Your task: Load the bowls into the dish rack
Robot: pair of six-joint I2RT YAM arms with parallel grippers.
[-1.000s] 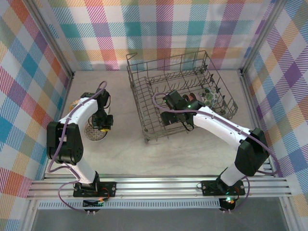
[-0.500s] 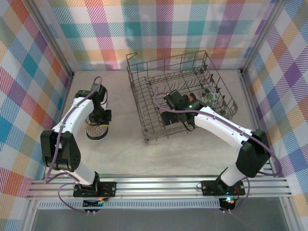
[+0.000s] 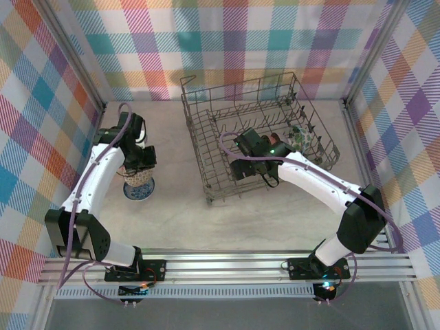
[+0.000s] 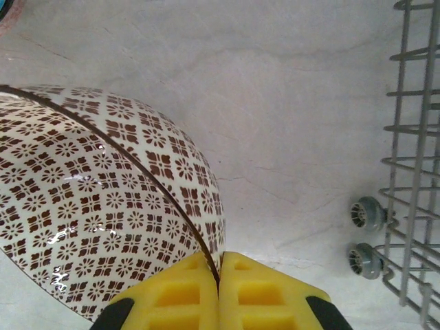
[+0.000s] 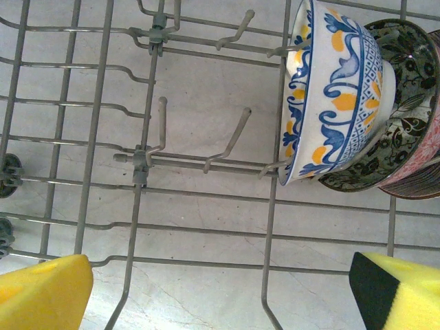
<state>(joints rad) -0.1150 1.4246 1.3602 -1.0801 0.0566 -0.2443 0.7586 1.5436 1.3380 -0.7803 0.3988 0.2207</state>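
Where I work: a pale, marble-veined table (image 3: 275,220) under even light, enclosed on three sides by walls (image 3: 234,41) patterned in pastel plaid. A ribbed metal rail (image 3: 227,265) runs along my near edge.

In the left wrist view the brown-lattice bowl (image 4: 103,206) runs off the left edge, and a pinkish sliver (image 4: 7,8) in the top corner is too cropped to identify. In the right wrist view the dark floral bowl (image 5: 412,89) is partly hidden behind the blue-and-orange bowl (image 5: 337,89). The right edge cuts the pink bowl (image 5: 421,172). From above, the left gripper (image 3: 139,167) covers much of the brown-lattice bowl.
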